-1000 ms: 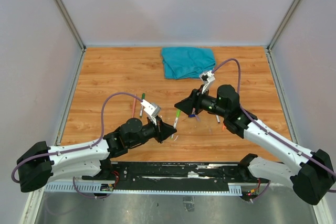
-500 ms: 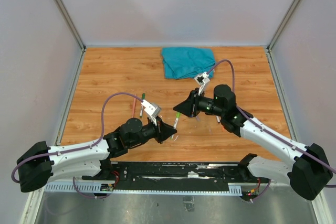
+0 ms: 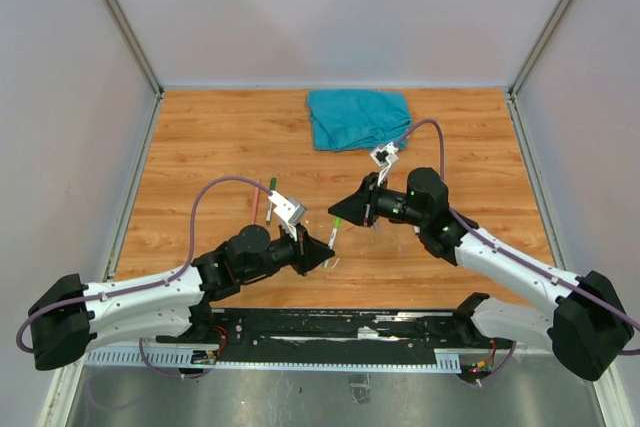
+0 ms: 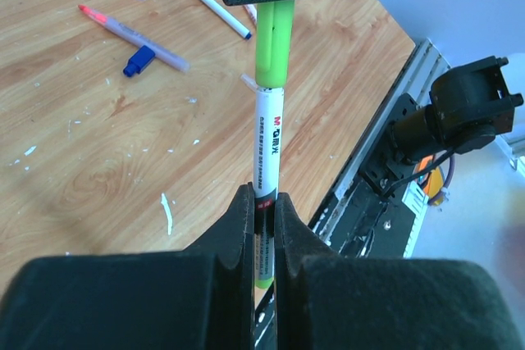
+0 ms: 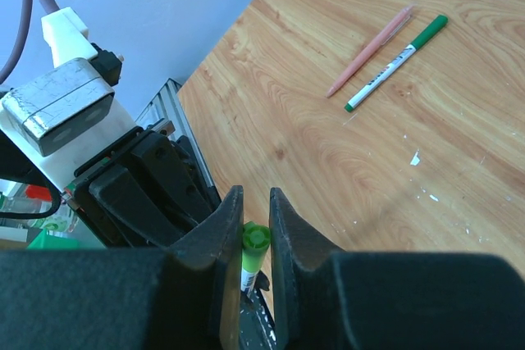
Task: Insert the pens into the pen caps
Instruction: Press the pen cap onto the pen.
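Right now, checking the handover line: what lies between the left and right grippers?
One white-barrelled pen spans the gap, its lime-green cap in the right gripper, its barrel in the left gripper; the left wrist view shows it.

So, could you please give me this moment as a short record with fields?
left gripper: shut on white pen
right gripper: closed on green cap
cap and pen: in line, cap's end meeting the barrel
lying loose: pink pen, green-and-white pen, blue cap
far side: teal cloth
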